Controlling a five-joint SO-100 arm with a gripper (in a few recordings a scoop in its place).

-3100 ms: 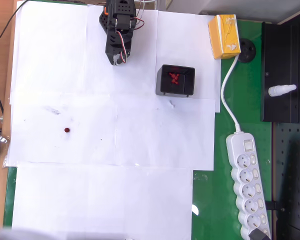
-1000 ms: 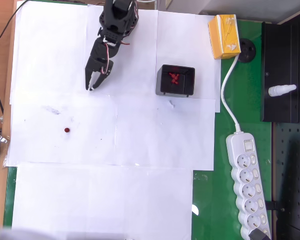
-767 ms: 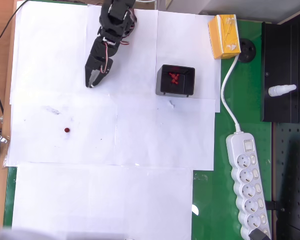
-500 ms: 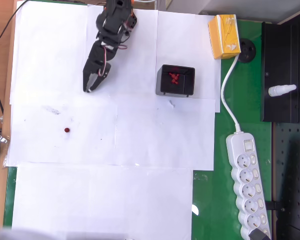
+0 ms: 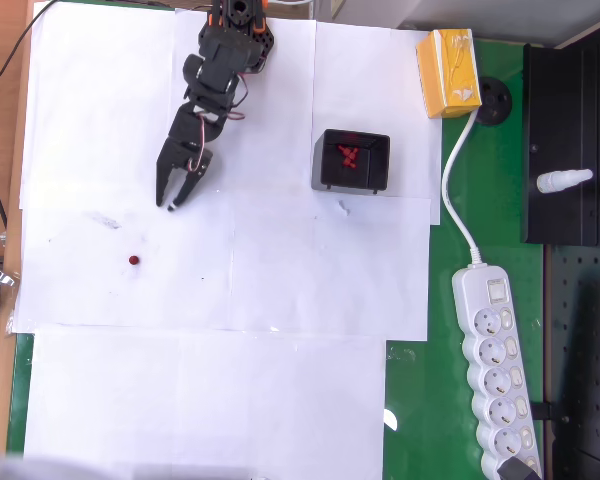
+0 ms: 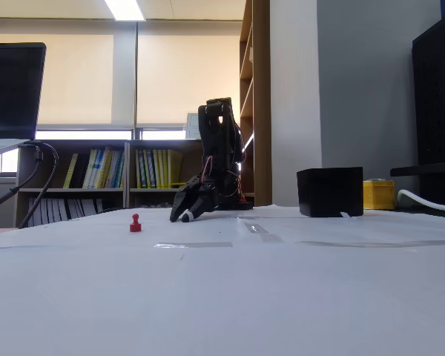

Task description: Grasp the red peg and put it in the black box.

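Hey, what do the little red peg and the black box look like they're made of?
The red peg looks like moulded plastic: one solid red colour and a rounded knob top. The black box seems to be matte plastic, perhaps printed: its thick walls are evenly dark without shine. Neither can be confirmed by sight.

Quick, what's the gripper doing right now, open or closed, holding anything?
Gripper: open and empty, above the paper, short of the red peg.

green table (image 5: 420, 400) carrying white paper sheets (image 5: 280, 270); red peg (image 5: 133, 260), black box (image 5: 351, 161), yellow carton (image 5: 448, 72), power strip (image 5: 495, 370) lying on it.
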